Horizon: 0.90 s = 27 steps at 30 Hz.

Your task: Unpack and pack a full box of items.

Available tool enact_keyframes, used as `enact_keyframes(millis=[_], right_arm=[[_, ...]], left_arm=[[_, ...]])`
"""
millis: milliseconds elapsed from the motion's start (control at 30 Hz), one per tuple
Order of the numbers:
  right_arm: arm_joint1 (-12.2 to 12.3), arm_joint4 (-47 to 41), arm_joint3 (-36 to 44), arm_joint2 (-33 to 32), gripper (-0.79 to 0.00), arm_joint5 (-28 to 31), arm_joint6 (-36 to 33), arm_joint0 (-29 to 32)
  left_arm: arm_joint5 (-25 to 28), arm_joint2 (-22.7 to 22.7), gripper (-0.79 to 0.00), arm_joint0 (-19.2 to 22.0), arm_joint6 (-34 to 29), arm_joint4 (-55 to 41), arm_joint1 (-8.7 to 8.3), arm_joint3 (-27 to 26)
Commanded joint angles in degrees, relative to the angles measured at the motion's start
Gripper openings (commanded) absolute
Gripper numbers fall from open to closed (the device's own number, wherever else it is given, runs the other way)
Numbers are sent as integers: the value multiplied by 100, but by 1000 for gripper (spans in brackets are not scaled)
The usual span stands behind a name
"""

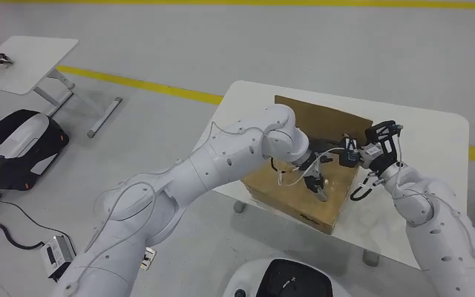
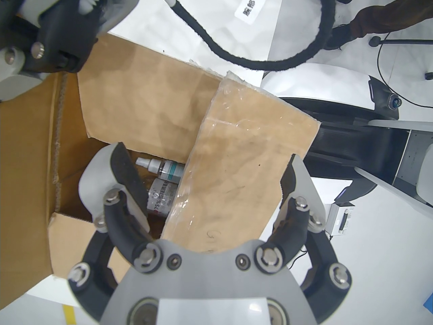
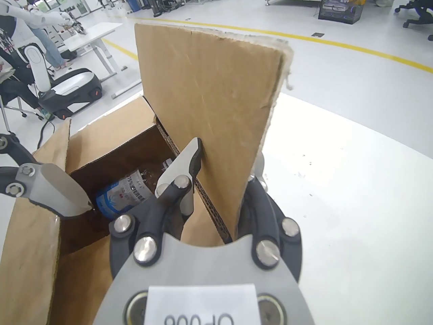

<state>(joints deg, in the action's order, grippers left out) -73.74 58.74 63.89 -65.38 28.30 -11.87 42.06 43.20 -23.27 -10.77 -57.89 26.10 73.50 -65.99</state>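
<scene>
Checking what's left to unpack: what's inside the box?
A spray bottle and a second bottle lie in the box. A taped flap hides the rest. The right tool holds a side flap upright.

a white table (image 1: 438,134) with rounded corners carries one open cardboard box (image 1: 297,200) by its near edge.

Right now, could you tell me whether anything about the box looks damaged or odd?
The upright flap in the right gripper has a ragged, frayed top edge; the other flap, facing the open left gripper, carries wrinkled clear tape.
</scene>
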Motion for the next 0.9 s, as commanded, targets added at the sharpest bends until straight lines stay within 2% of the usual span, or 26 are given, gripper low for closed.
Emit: enact_keyframes(millis=[0, 300, 500, 533, 567, 600, 667, 700, 867], right_arm=[[7, -12, 12, -27, -785, 3, -2, 5], [32, 31, 118, -81, -785, 7, -4, 61], [42, 70, 145, -108, -785, -43, -2, 58], [41, 75, 148, -108, -785, -69, 5, 57], [40, 80, 153, -108, -785, -91, 14, 57], [40, 85, 157, -111, -785, -107, 23, 55], [42, 99, 157, -120, -785, -145, 24, 54], [43, 103, 155, -126, -785, -165, 24, 52], [46, 121, 115, -138, -785, -194, 30, 46]], left_arm=[[43, 49, 0, 10, -3, -14, 47, 121], [304, 343, 0, 119, -15, -88, 216, 496], [491, 614, 0, 277, 172, -143, 255, 575], [526, 649, -172, 305, 207, -173, 254, 580], [552, 684, -419, 341, 233, -185, 252, 581], [578, 723, -474, 373, 259, -191, 247, 577], [648, 789, -702, 427, 329, -227, 226, 555], [695, 831, -785, 448, 376, -234, 212, 531], [815, 1030, -785, 545, 496, -207, 106, 442]])
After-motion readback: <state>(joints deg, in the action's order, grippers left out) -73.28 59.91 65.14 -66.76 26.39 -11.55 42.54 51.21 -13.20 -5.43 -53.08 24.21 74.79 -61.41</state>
